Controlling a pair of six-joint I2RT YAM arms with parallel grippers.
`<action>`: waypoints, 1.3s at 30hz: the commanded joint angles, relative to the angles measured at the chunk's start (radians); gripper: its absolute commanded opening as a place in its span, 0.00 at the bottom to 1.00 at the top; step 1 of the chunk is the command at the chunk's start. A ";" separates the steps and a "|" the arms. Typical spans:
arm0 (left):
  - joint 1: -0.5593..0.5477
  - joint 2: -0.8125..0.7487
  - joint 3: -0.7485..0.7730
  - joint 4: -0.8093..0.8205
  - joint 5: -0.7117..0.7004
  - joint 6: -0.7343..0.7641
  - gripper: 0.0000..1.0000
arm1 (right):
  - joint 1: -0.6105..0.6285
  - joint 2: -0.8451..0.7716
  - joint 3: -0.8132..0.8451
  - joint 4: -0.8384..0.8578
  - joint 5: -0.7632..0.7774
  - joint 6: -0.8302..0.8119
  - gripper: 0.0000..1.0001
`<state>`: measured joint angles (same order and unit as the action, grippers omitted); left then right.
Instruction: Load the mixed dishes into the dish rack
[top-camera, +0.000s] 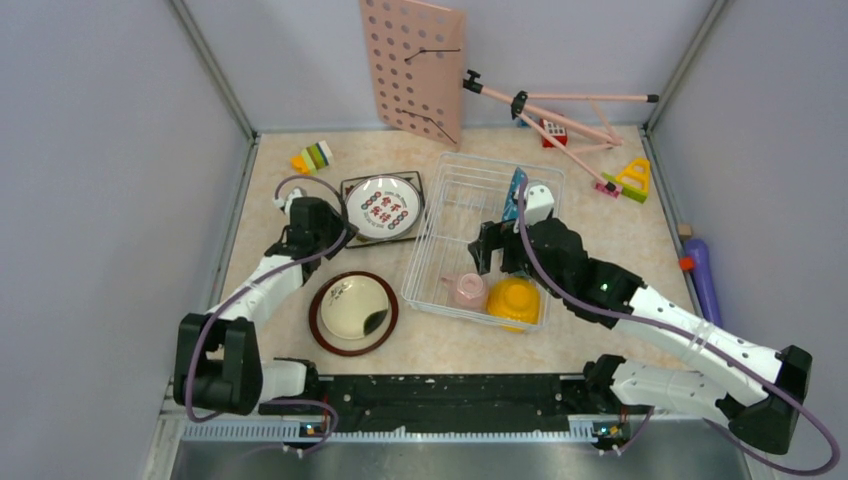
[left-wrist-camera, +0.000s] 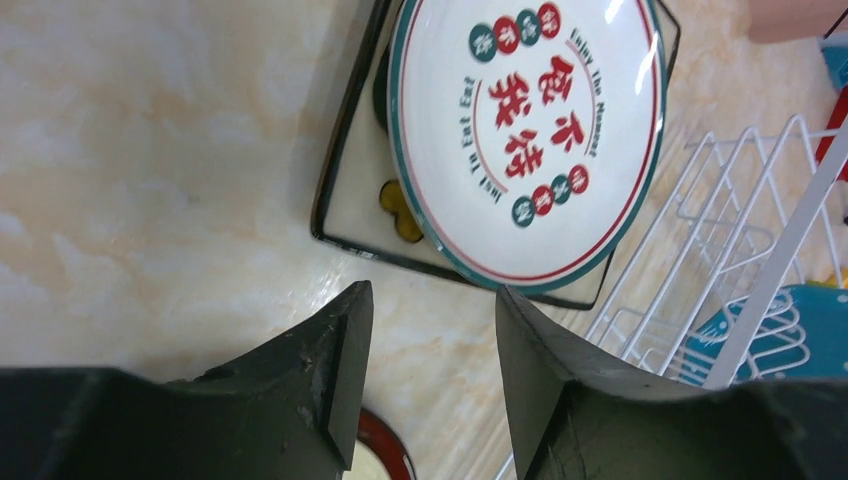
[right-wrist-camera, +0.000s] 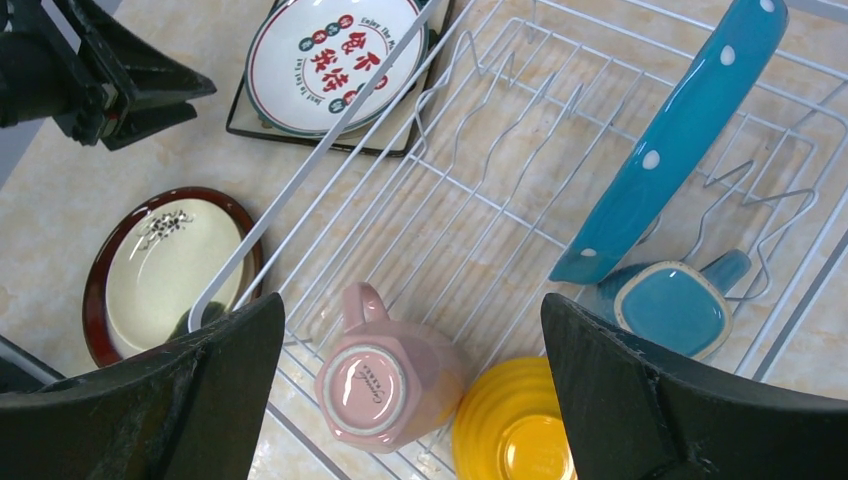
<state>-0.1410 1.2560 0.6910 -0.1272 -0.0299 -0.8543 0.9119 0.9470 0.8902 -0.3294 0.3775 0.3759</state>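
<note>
Left arm – reaches forward from its base along the left side of the table (top-camera: 440, 345), wrist bent toward the dishes. Left gripper (left-wrist-camera: 430, 300): jaws part-way apart, nothing between them, just short of the square floral plate (left-wrist-camera: 350, 200). The white plate with characters (left-wrist-camera: 525, 140) lies flat on that square plate, just left of the dish rack (top-camera: 460, 220).

Right arm – stretches diagonally in from the right, wrist over the rack's near half. Right gripper (right-wrist-camera: 412, 300): jaws spread wide, empty, above the pink cup (right-wrist-camera: 385, 385).

In the rack: pink cup base up, touching the yellow bowl (right-wrist-camera: 510, 430); blue polka-dot plate (right-wrist-camera: 680, 130) on edge, leaning; blue-grey mug (right-wrist-camera: 675, 305) at its foot.

Brown-rimmed plate (top-camera: 353, 313) is on the table, left of the rack's near corner.
</note>
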 joint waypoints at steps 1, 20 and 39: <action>0.010 0.087 0.083 0.078 0.015 -0.014 0.53 | -0.015 0.023 0.035 0.049 -0.013 -0.011 0.96; 0.011 0.379 0.168 0.119 0.017 -0.126 0.50 | -0.024 -0.004 0.060 0.036 -0.004 -0.013 0.96; 0.026 0.039 0.080 0.006 -0.053 -0.095 0.00 | -0.024 -0.002 0.070 0.017 -0.066 0.025 0.96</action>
<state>-0.1223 1.4452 0.8001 -0.0731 -0.0463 -0.9859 0.8936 0.9527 0.9180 -0.3347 0.3401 0.3878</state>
